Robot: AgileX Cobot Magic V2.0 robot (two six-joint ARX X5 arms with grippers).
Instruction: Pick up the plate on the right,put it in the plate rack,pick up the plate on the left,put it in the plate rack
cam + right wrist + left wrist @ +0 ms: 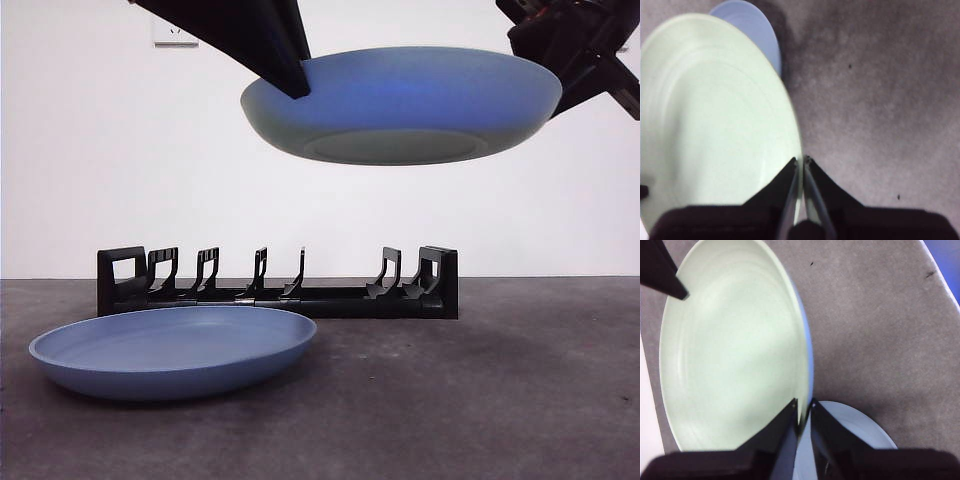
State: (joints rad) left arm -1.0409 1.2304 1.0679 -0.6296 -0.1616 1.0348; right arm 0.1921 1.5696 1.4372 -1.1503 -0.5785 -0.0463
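Note:
A pale green plate (400, 105) hangs level in the air above the plate rack (280, 285). My left gripper (295, 80) is shut on its left rim; the left wrist view shows that rim pinched between the jaws (803, 407), with the plate's pale inside (730, 350) beyond. On the opposite rim my right gripper (555, 75) is shut as well, and the right wrist view (801, 161) shows the edge of the plate (715, 115) between its jaws. A second, blue plate (170, 350) lies flat on the table at the front left, in front of the rack.
The rack is a long low black one with upright dividers, standing across the middle of the dark grey table (480, 400). A white wall stands behind it. The lying plate also shows under the held one (855, 430) (755, 30).

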